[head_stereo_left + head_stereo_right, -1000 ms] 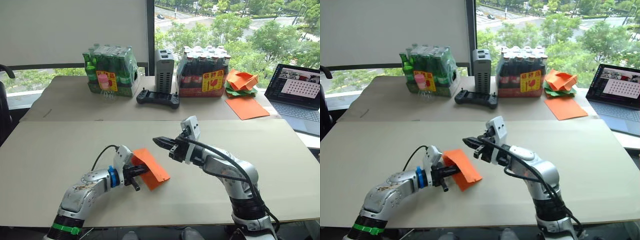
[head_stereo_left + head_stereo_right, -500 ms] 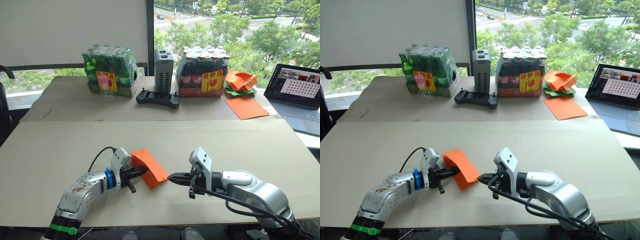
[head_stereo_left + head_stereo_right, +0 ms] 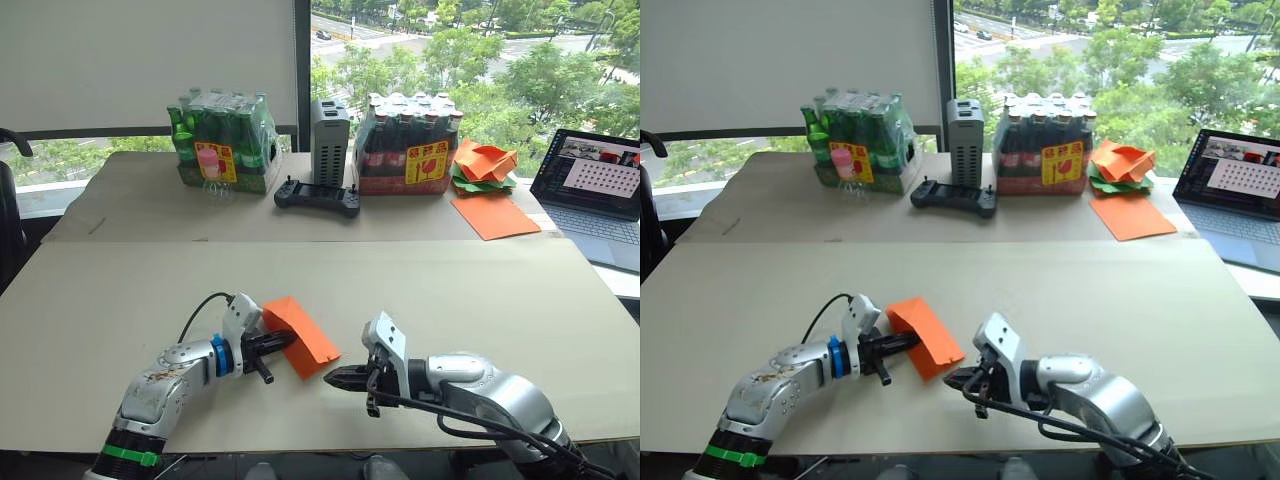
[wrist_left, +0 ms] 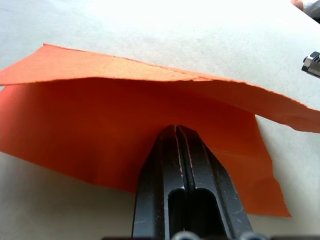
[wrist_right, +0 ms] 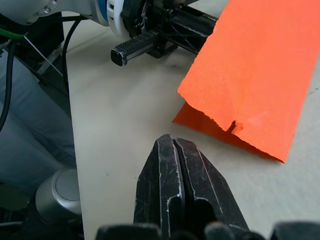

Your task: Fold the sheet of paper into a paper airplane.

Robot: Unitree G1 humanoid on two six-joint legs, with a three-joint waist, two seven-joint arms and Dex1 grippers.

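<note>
Cardboard sheets cover the table (image 3: 120, 290), which stands before a wide window with green trees outside. Along the far edge stand a pack of green bottles (image 3: 222, 140), a grey box (image 3: 329, 140), a black controller (image 3: 317, 196) and a pack of dark bottles (image 3: 410, 143). To the right lie a heap of orange and green paper shapes (image 3: 482, 164), a smooth orange sheet (image 3: 493, 215) and an open laptop (image 3: 600, 190). The folded sheet of paper (image 3: 303, 334) is near the front edge, its lower part on the table, with the left gripper's closed fingers inside the fold. The right gripper (image 3: 331, 378) is just beside its corner, fingers pressed together on nothing, not touching it.
</note>
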